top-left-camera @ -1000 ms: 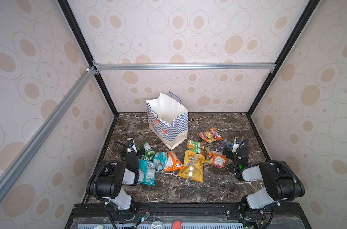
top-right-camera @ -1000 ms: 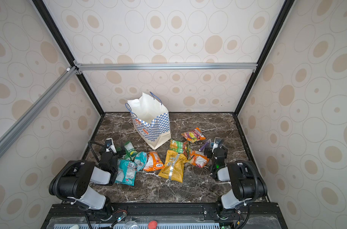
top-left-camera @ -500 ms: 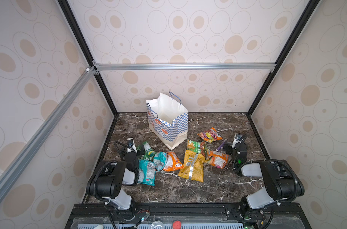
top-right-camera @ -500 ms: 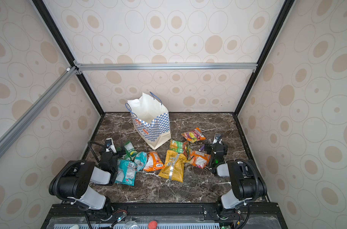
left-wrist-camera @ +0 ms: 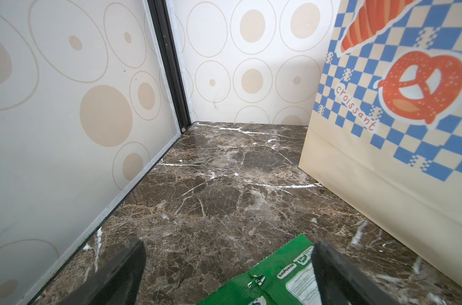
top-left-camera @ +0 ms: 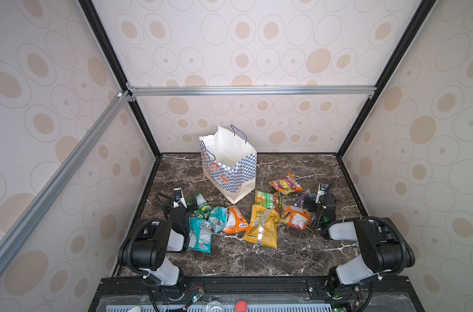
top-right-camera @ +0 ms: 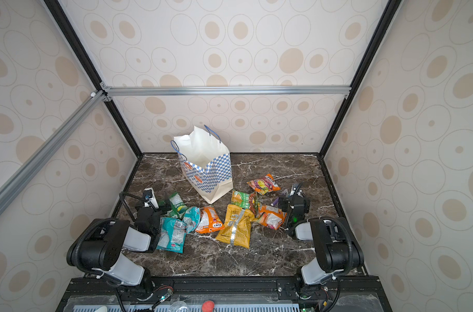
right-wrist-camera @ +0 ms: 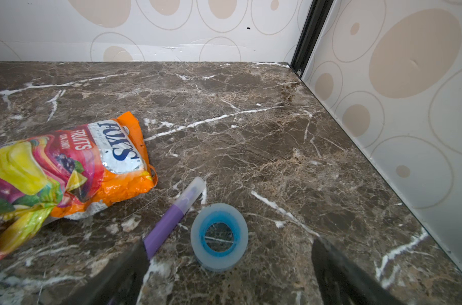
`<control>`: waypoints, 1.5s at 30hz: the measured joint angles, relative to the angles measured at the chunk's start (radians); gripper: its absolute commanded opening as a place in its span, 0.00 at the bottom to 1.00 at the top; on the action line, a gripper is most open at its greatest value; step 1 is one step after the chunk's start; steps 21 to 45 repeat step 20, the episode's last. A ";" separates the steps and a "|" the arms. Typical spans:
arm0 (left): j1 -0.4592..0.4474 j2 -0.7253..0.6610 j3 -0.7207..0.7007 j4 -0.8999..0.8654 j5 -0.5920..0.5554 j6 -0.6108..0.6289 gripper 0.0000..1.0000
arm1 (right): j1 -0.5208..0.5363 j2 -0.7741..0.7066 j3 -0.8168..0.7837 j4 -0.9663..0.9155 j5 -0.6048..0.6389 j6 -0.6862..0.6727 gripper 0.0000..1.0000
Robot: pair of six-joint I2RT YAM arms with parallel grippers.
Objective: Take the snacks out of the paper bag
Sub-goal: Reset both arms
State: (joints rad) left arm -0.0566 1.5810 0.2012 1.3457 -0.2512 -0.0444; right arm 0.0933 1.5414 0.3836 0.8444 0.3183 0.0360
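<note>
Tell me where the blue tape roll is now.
In the right wrist view, the blue tape roll lies flat on the marble table, just ahead of the open right hand, beside the purple stick.

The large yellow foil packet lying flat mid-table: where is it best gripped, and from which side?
Likely the near short end of the large yellow foil packet, pinched from above. It lies flat on the dark marble table, so only an edge offers purchase. That end faces bare marble, while the green foil packet crowds its far end and an orange foil packet its left side.
</note>
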 measured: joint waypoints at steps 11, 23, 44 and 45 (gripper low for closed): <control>0.000 0.000 0.000 0.000 0.017 0.001 0.98 | 0.000 0.000 0.000 0.000 0.000 0.000 1.00; 0.002 0.000 0.017 -0.016 0.059 0.005 0.98 | 0.000 0.000 0.003 -0.001 0.000 0.000 1.00; 0.002 0.000 0.017 -0.016 0.059 0.005 0.98 | 0.000 0.000 0.003 -0.001 0.000 0.000 1.00; 0.002 0.000 0.017 -0.016 0.059 0.005 0.98 | 0.000 0.000 0.003 -0.001 0.000 0.000 1.00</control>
